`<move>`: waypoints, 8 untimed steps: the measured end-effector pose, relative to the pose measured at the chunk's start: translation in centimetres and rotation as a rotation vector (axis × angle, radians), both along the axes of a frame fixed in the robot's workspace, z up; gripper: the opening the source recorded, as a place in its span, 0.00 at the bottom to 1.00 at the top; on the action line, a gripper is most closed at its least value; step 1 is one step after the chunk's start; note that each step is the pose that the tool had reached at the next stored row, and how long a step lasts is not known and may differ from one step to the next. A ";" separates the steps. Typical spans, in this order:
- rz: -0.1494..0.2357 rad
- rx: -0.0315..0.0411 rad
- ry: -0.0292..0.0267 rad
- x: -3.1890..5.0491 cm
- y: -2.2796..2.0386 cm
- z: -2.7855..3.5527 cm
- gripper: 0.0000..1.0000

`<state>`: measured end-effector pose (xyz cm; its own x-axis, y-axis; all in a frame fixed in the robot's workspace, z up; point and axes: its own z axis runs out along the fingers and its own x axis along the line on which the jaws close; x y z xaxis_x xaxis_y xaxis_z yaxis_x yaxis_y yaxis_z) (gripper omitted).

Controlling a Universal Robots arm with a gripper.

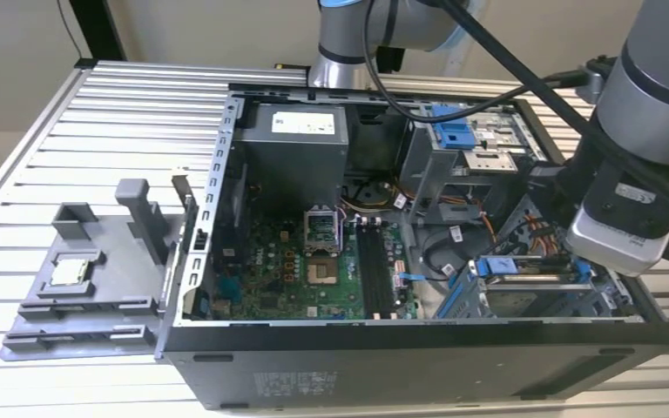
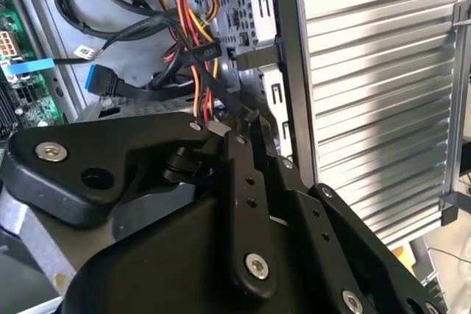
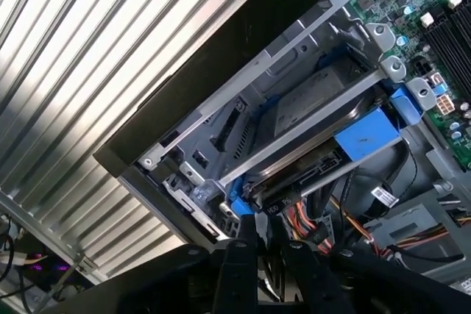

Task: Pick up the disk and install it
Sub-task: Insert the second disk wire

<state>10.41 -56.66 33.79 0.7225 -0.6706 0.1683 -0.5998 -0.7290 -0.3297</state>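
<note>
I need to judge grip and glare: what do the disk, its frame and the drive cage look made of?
Disk: likely metal, dull silver-grey with a soft sheen.
Frame: looks like plastic, solid matte blue.
Cage: probably sheet steel, bare grey with punched holes and folded edges.

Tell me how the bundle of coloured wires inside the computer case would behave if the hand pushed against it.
The coloured wires would probably give way: they curve loosely, so they look floppy rather than stiff. They likely spring back a little, since one end runs into a black plug and holds them. They seem light, but could snag the hand, which sits right beside them.
</note>
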 end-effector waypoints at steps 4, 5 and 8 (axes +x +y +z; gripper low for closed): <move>0.000 -0.0001 0.0001 -0.35 0.00 0.01 0.00; 0.000 -0.0001 0.0000 -0.53 0.00 0.01 0.00; -0.005 0.0001 -0.0001 -1.10 0.00 0.00 0.00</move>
